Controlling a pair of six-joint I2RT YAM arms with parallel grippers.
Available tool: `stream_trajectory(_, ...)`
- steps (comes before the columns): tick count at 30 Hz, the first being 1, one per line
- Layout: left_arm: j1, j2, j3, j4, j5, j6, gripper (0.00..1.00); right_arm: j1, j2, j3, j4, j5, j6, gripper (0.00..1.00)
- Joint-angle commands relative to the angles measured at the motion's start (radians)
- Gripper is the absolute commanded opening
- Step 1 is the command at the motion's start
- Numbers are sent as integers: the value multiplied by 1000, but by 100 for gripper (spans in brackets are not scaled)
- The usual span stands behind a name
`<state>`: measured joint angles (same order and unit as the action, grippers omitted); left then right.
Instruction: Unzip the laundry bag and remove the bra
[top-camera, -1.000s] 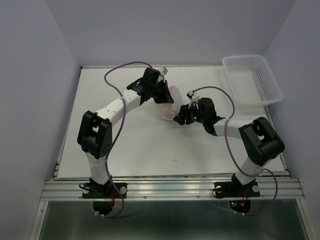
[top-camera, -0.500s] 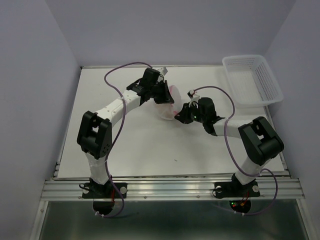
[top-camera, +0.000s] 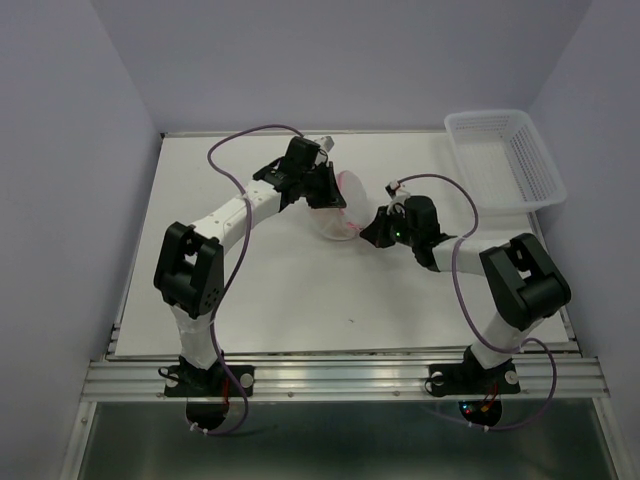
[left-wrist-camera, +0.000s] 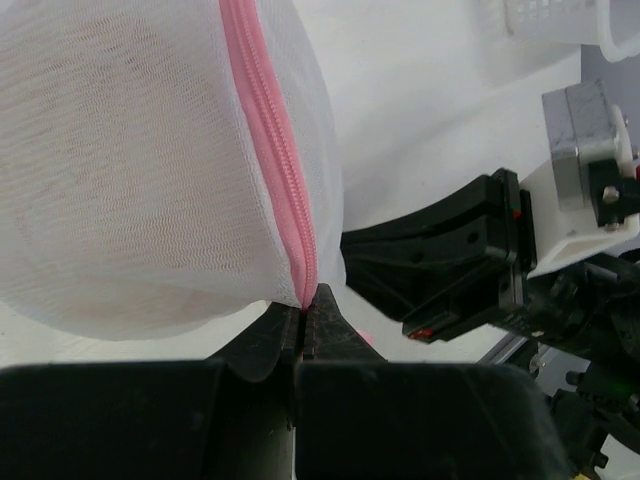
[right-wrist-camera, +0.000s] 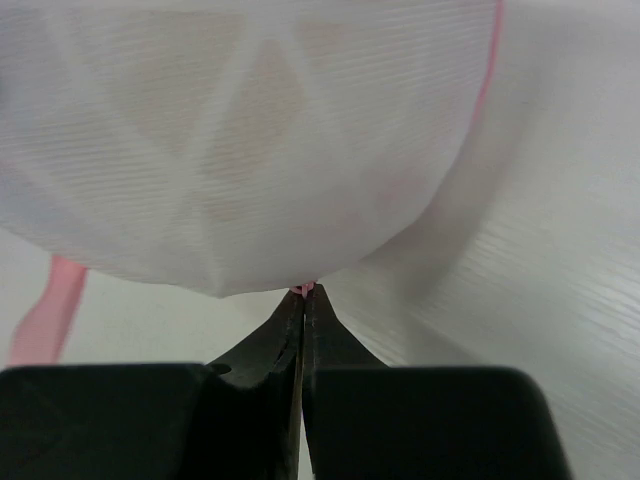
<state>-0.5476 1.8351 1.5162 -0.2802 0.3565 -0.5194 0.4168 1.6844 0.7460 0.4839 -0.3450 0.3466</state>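
Observation:
The laundry bag, white mesh with a pink zipper, hangs between my two grippers above the table's middle. My left gripper is shut on the bag's pink zipper seam at its lower edge. My right gripper comes from the right and is shut on a small pink tab at the bag's rim. In the top view the left gripper is at the bag's far left and the right gripper at its near right. A peach-beige shade, the bra, shows faintly through the mesh.
A white plastic lattice basket stands at the table's back right corner, and its corner shows in the left wrist view. The right arm's black wrist sits close beside the left fingers. Purple cables loop over both arms.
The right gripper has shut on the pink tab at the bag's rim and its wrist has shifted slightly right. The left gripper has kept its hold and place.

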Motion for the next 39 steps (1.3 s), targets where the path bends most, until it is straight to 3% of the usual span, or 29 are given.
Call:
stream_trajectory(1,21,-74,35,-16,6,58,0,-87,-12,-19,-8,44,-50,1)
stream_trajectory(9,92,-57,9,-11,15,123,0,-124,8,29,-71,-1,-138,1)
stream_trajectory(15,104,84,166,-25,-5,154,0,-124,-153,10,-145,-95,-147,1)
stream_trajectory(19,106,186,309,-13,15,150,0,-50,-265,-33,-231,-101,-115,1)
stream_trajectory(21,106,223,346,-14,42,145,29,11,-301,-62,-249,-86,-62,1)
stream_trajectory(22,104,225,361,-17,64,144,61,26,-307,-68,-251,-83,-42,1)
stream_trajectory(25,104,175,326,-4,70,139,96,59,-327,-77,-255,-28,51,1)
stream_trajectory(27,104,95,239,18,49,128,99,73,-338,-73,-277,62,115,1)
stream_trajectory(32,104,-88,-78,127,10,55,99,94,-354,-69,-291,110,169,1)
stream_trajectory(39,52,-229,-375,341,127,-132,99,114,-339,-85,-262,118,193,1)
